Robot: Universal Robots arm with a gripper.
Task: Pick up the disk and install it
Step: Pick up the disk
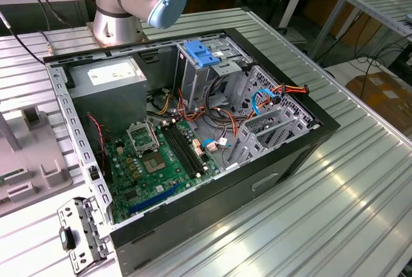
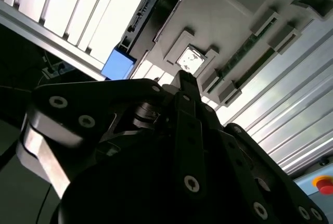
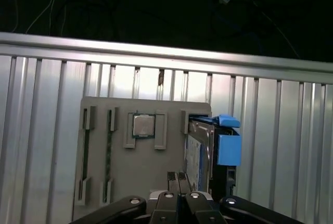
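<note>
The black gripper's point(image 3: 177, 178) fingers are pressed together, empty, near the disk point(image 3: 200, 153), a flat dark metal hard drive with blue plastic rails. It stands on edge in a grey slotted plastic fixture point(image 3: 119, 172) at the exterior view's left point(image 1: 48, 174).

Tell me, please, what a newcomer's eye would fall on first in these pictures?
The open computer case sits in the middle of the exterior view, its green motherboard bright inside and a blue latch atop the drive cage. In the first wrist view, the disk, blue rails showing, sits at one side of a grey holder, with the end effector close beside it.
</note>
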